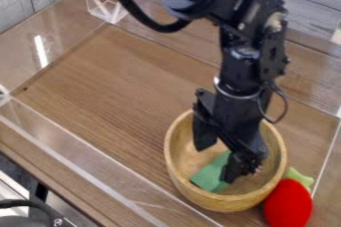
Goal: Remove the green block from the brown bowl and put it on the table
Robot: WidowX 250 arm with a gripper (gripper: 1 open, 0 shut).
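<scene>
Presently the gripper [222, 153] is held wide apart, empty, inside the brown bowl [182, 136], straddling the green block [209, 176], which lies toward 5 o'clock. Closure should be delayed until both fingers are squared across the block's narrow sides.

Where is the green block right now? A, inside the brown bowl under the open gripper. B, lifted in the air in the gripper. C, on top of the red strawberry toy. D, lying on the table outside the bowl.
A: the green block lies inside the brown bowl, with the gripper lowered into the bowl around it, jaws spread and not yet closed.
</scene>
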